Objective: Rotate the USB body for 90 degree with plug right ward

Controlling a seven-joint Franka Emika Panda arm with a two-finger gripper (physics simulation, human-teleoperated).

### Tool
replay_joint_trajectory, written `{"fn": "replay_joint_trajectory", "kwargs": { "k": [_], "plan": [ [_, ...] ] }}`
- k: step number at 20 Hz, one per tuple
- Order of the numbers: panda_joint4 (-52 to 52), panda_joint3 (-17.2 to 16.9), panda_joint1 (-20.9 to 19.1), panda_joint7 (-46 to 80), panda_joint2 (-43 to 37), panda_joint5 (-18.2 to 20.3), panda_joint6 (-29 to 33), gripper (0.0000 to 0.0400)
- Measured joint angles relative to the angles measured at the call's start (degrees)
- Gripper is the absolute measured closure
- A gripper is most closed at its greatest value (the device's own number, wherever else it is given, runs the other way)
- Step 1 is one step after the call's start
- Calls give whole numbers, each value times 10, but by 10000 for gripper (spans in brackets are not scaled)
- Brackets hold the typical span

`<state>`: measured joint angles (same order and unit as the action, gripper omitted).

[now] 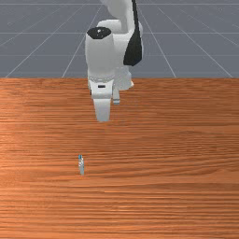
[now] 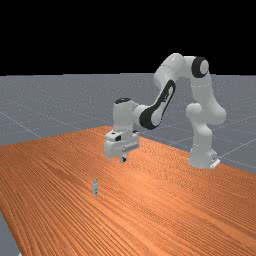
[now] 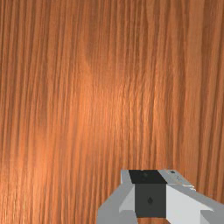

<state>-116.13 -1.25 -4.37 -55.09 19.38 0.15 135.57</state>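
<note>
our gripper (image 2: 124, 159) above the table (image 1: 163, 186), spread or pressed together we cannot tell, USB (image 1: 81, 165) at its seven o'clock in the front view, blue end toward twelve

The front view is bright, and the light on the counter (image 1: 172, 205) looks uneven, brighter at the left. In the far view, a warm, shiny glow sits near the middle of the wood, under a black sky (image 2: 125, 35). Tiny pale dots speckle the grey floor (image 2: 40, 100). The white arm (image 2: 125, 117) has soft grey shade on some sides. In the wrist view, soft pale patches shine among darker brown wood
</note>
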Motion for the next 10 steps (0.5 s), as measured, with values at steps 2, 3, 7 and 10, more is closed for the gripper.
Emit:
{"fn": "replay_joint_trajectory", "kwargs": {
  "k": [2,3,7,10],
  "plan": [
    [6,-6,-16,-23,4,3,-2,400],
    [9,-9,-22,-26,6,4,-3,400],
    [62,-15,-28,-18,37,5,-35,400],
    [179,-13,-26,-12,107,5,-90,400]
  ]
}}
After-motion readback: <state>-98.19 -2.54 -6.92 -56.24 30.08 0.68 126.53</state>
